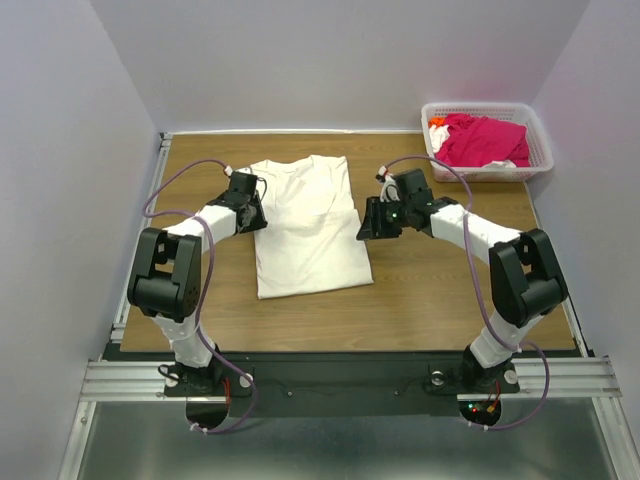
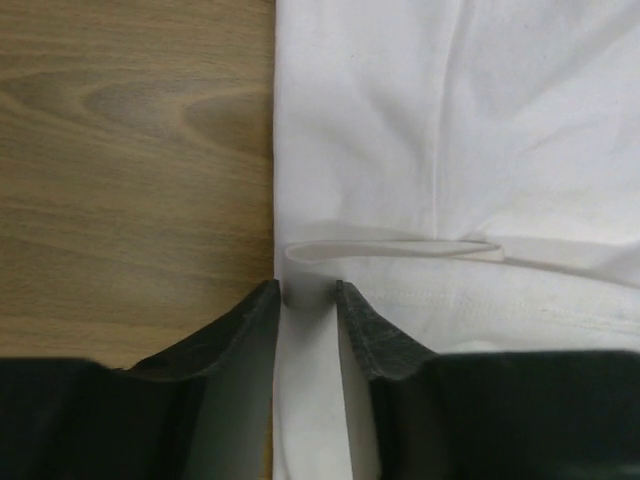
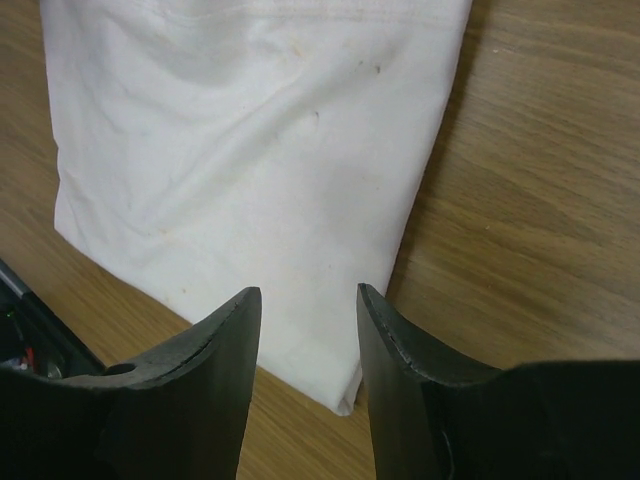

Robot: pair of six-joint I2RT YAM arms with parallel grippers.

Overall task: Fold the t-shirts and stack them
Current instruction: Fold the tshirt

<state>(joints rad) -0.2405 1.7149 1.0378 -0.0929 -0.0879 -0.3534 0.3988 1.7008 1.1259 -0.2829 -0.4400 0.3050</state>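
Item: off-white t-shirt (image 1: 308,225), flat at mid-tabletop (image 1: 450,290), long axis near-to-far; I cannot tell which end is the collar. Left pincer (image 2: 307,287) straddles a raised fold on its left edge, grip undetermined. Right pincer (image 3: 308,292) released, above its right edge.

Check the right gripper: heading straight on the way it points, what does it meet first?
Most likely the off-white t-shirt: its corner fills the gap between the fingers of the right gripper. Bare table lies just beside it, and depth is hard to judge.
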